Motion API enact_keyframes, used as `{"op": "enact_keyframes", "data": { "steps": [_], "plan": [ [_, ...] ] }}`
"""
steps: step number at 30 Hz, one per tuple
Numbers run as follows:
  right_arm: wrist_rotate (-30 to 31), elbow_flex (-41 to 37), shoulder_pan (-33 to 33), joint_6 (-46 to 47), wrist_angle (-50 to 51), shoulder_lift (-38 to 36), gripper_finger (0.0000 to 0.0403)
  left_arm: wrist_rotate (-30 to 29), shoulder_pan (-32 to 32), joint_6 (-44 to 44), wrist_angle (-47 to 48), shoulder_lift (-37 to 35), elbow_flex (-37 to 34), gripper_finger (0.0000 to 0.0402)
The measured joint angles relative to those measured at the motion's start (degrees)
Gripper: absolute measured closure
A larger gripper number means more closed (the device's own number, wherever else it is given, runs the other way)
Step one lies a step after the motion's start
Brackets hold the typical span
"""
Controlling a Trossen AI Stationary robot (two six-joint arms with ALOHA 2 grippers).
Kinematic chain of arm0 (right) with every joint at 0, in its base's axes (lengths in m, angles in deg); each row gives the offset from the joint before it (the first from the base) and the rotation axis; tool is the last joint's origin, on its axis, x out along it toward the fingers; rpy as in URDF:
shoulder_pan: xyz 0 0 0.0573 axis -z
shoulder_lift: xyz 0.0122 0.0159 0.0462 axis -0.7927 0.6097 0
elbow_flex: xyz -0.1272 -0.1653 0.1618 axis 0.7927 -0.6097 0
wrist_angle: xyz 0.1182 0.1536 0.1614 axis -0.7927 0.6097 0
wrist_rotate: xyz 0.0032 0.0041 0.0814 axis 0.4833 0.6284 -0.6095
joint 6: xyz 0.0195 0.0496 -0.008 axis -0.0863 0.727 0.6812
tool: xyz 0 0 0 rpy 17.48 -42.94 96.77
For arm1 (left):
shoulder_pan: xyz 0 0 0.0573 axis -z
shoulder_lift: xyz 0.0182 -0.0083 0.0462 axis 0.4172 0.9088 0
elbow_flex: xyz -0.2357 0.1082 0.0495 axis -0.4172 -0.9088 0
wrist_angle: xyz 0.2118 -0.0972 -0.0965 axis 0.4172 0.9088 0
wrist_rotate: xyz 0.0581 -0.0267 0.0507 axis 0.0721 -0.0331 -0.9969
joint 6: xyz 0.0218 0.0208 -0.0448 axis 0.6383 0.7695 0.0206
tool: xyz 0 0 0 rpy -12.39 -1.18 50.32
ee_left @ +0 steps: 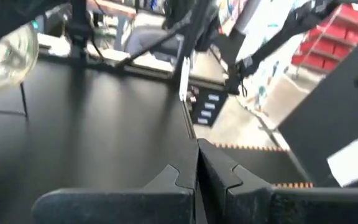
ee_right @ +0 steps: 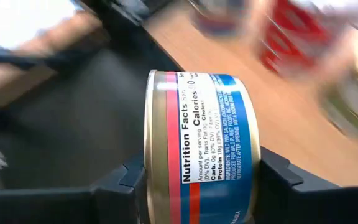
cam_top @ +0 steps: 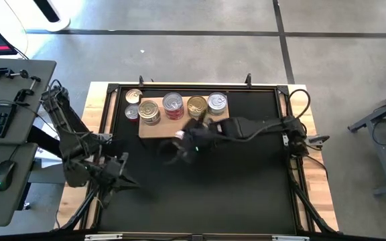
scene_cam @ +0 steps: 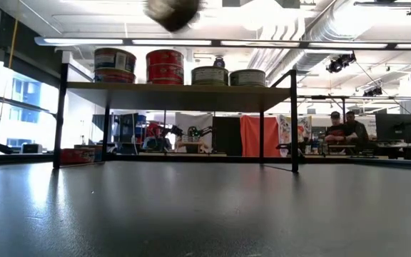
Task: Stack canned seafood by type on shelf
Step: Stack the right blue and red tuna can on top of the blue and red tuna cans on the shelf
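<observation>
One can with a blue and red label sits half-clamped on its side in your right tool, just beside the shelf, so it may roll out or knock the cans stacked there.

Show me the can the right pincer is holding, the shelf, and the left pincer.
can [ee_right: 207, 134], right wrist view: its nutrition label side.
shelf [cam_top: 154, 128], high view: bare wooden top near its front edge.
left pincer [ee_left: 197, 163], left wrist view: between its shut fingertips.
</observation>
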Motion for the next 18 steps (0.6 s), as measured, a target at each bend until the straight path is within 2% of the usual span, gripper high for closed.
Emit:
{"op": "enact_keyframes", "data": {
  "steps": [5,9,14,18],
  "plan": [
    [-8.8,0.0,6.5,-7.9,-23.2,0.0,0.0234,-1.3,-1.1,9.3,-7.8,-3.6,0.0,0.0401],
    [-15.6,0.0,11.8,-6.3,-36.7,0.6,0.0234,-6.1,-1.2,23.8,-20.5,-6.2,0.0,0.0401],
    [-21.5,0.0,16.8,2.8,-44.8,2.9,0.0215,-17.7,-2.5,39.4,-32.0,-7.1,0.0,0.0401],
    [-27.3,0.0,19.5,9.4,-46.8,4.2,0.0217,-28.5,-4.7,42.2,-37.7,-6.7,0.0,0.0401]
  ]
}}
